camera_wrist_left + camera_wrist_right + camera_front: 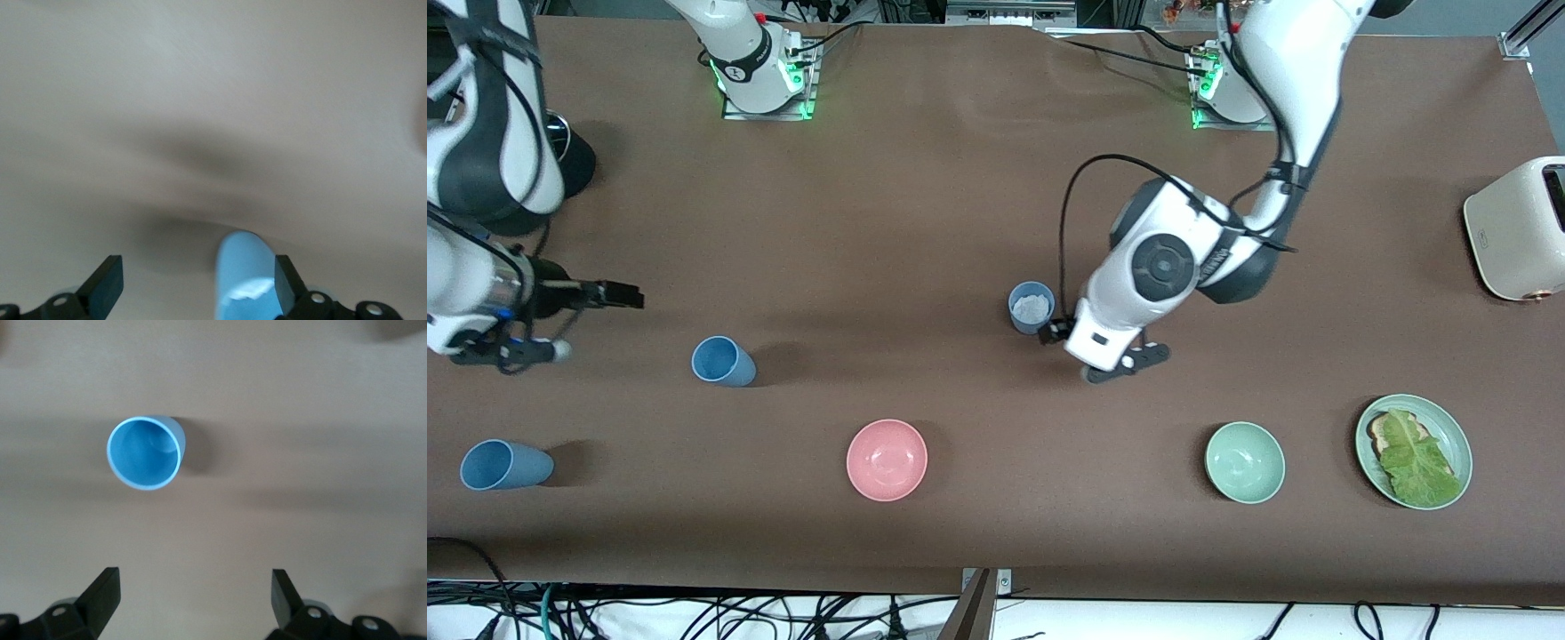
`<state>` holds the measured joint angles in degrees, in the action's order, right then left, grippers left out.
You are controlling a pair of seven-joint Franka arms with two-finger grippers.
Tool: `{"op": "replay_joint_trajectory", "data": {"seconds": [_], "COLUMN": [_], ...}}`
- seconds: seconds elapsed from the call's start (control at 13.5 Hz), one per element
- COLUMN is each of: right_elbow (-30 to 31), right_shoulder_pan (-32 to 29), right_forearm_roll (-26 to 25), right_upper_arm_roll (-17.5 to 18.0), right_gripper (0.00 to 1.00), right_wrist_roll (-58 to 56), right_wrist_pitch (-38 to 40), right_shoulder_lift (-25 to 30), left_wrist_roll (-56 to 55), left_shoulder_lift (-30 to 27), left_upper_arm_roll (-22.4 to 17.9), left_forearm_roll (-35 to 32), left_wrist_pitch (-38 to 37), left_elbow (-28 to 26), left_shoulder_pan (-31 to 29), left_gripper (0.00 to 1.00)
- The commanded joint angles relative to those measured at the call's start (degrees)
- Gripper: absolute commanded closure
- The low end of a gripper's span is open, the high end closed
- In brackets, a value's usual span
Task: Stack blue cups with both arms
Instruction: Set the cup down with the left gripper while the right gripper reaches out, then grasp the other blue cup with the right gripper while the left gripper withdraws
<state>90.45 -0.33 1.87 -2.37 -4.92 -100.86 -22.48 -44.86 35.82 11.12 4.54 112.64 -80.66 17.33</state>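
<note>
The left hand (1089,351) is moving well above the middle of the counter (960,178), its fingers spread wide and holding nothing. A grey-blue cup (1032,307) stands upright below it, close against one finger in the left wrist view. The left arm bends down from its base at the upper right of the front view, elbow folded, wrist tipped toward the counter.

The right hand (609,294) hangs at the left edge of the front view, fingers wide apart and empty, over bare counter near a bright blue cup (723,362). A third blue cup (505,465) stands at the lower left.

The counter is covered in brown cloth. Along its lower part sit a pink bowl (887,460), a pale green bowl (1245,462) and a green plate (1456,436) with bread and lettuce. A cream toaster (1516,227) sits at the right edge.
</note>
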Motion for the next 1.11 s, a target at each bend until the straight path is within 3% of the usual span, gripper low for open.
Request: {"op": "replay_joint_trajectory", "data": {"seconds": [0.0,0.15,0.52,1.04], "right_elbow": [3.40,3.86,3.42,3.60], "right_shoulder_pan": [0.94,1.21,1.74,2.88], "right_forearm_roll": [-0.55,-0.47,-0.47,0.41], "right_upper_arm_roll": [0.08,0.08,0.17,0.26], "right_gripper": [0.00,0.00,0.00,0.02], "right_wrist_roll": [-2.10,-7.00,-8.35,-8.17], "right_wrist_pitch": [-7.04,-10.57,-17.34,-21.04], "right_shoulder_lift": [-1.16,-2.64,-6.68,-10.30], "left_wrist_roll": [7.66,14.15,22.87,37.03], "left_shoulder_lift": [-2.41,-2.86,-4.00,-6.45], "left_upper_arm_roll": [0.66,0.31,0.31,0.31], "left_forearm_roll": [-0.93,-1.11,-11.03,-11.30], "left_wrist_pitch": [-7.76,-13.56,-19.13,-22.90], "left_elbow": [1.99,3.40,5.25,5.69], "left_shoulder_pan": [-8.24,-13.69,-23.02,-30.51], "left_gripper": [0.00,0.00,0.00,0.00]}}
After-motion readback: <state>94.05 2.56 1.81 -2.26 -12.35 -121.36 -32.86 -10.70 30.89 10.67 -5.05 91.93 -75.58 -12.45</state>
